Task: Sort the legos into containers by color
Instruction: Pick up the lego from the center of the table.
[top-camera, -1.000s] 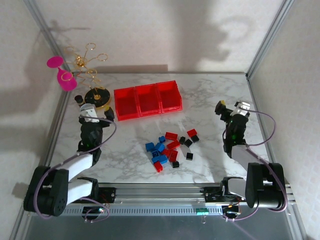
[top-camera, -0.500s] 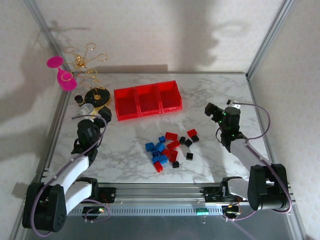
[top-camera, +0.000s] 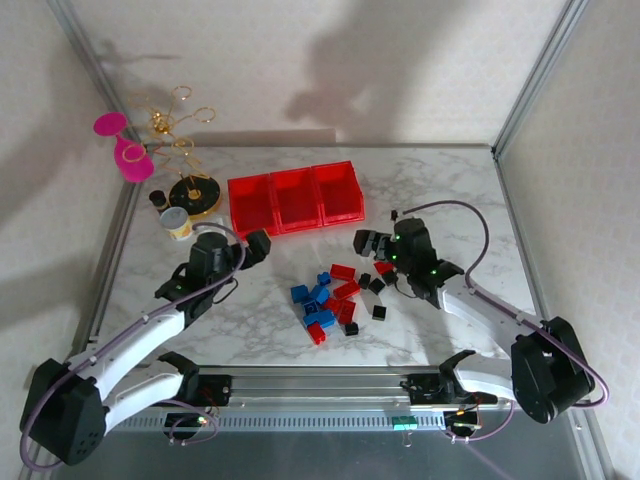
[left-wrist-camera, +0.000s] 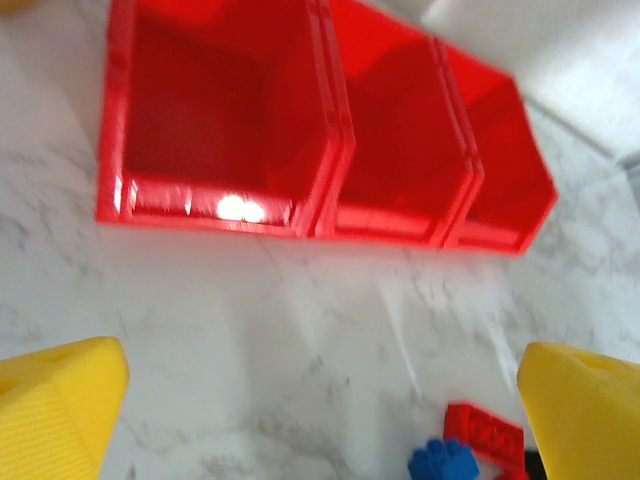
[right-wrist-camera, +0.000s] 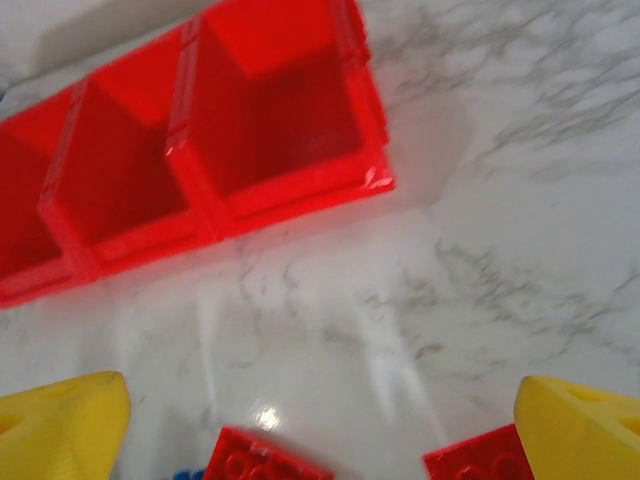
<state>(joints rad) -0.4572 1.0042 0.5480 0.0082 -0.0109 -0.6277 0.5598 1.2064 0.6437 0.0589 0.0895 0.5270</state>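
Blue, red and black legos (top-camera: 335, 295) lie in a loose pile on the marble table, in front of three joined red bins (top-camera: 293, 200) that look empty. My left gripper (top-camera: 255, 245) is open, left of the pile and just in front of the left bin. Its yellow fingers (left-wrist-camera: 60, 410) frame bare marble, with a blue brick (left-wrist-camera: 445, 462) and a red brick (left-wrist-camera: 487, 432) near the right finger. My right gripper (top-camera: 368, 242) is open at the pile's far right edge. Between its fingers (right-wrist-camera: 585, 425) two red bricks (right-wrist-camera: 265, 460) lie on the table below the bins (right-wrist-camera: 200, 150).
A yellow-and-white cup (top-camera: 176, 222) stands left of the bins. Behind it are a black disc base (top-camera: 195, 192) with a gold wire stand (top-camera: 170, 125) and a pink glass (top-camera: 125, 150). Walls close in the table on three sides.
Both arms have swung inward from the table's outer sides toward the pile. The left gripper moved right, the right gripper moved left. The bricks have not moved.
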